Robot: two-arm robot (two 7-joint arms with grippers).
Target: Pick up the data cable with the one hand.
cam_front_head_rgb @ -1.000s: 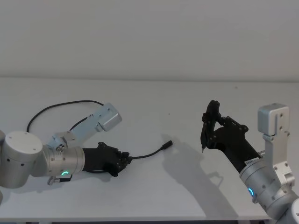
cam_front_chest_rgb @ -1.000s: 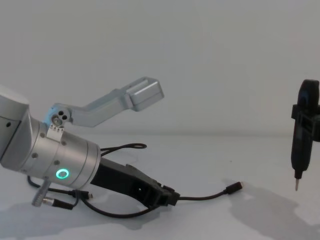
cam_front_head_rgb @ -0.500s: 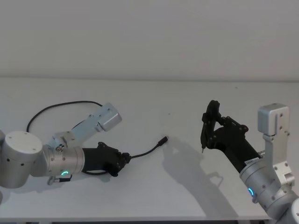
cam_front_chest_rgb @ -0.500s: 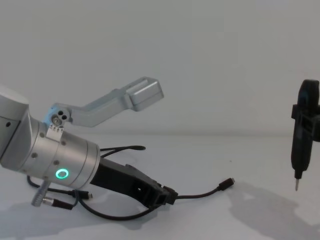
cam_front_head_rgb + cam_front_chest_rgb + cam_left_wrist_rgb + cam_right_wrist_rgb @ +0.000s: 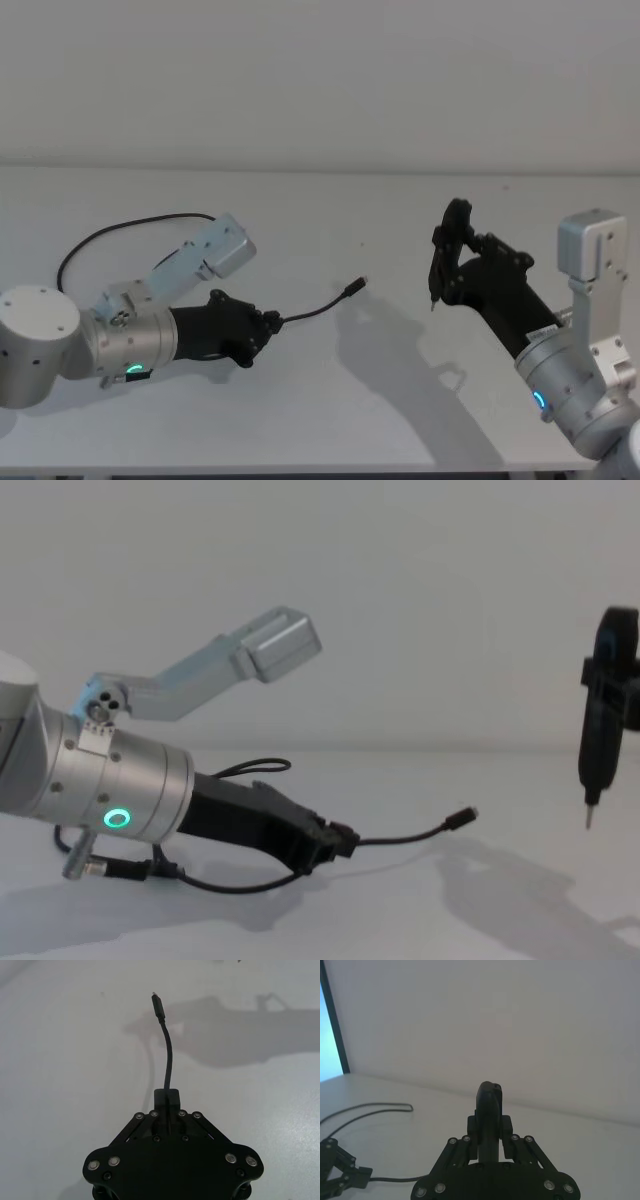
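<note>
White worktop (image 5: 330,400), bare wall behind: the left gripper (image 5: 268,322) clenches its fingers on the cable (image 5: 322,307), plug end jutting ahead just off the surface, so the grasp looks made and the lift unfinished, while the right gripper (image 5: 448,262), clamped on a pen-like tool (image 5: 434,288), hangs well apart.

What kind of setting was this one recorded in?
Probably a robotics lab or test bench: a plain white table against a plain white wall, with the left gripper shut on a black cable and the right gripper holding a pen-like tool.
</note>
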